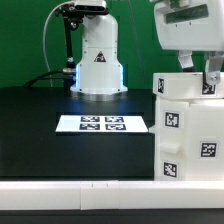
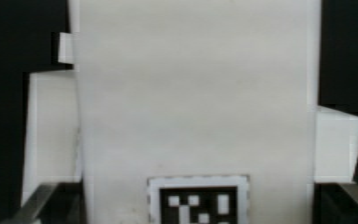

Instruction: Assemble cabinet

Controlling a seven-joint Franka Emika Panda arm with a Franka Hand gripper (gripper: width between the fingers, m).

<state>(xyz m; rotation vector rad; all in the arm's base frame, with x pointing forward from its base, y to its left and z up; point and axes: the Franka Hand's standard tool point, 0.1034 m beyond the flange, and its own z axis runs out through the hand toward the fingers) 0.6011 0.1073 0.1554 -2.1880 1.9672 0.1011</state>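
Observation:
The cabinet [image 1: 190, 125] is a tall white box with black-and-white tags, standing on the dark table at the exterior view's right. My gripper [image 1: 198, 78] comes down onto its top from above. In the wrist view a long white panel [image 2: 194, 90] of the cabinet fills the space between my dark fingers [image 2: 55, 203], which lie against its two side edges, so the gripper [image 2: 197, 208] is shut on it. A square tag [image 2: 197, 200] sits on the panel close to the jaws. Other white parts show on both sides behind the panel.
The marker board [image 1: 103, 124] lies flat on the table's middle. Behind it stands the white robot base [image 1: 98, 65] with a blue light, cables trailing to the exterior view's left. A white rail [image 1: 80, 195] runs along the near table edge.

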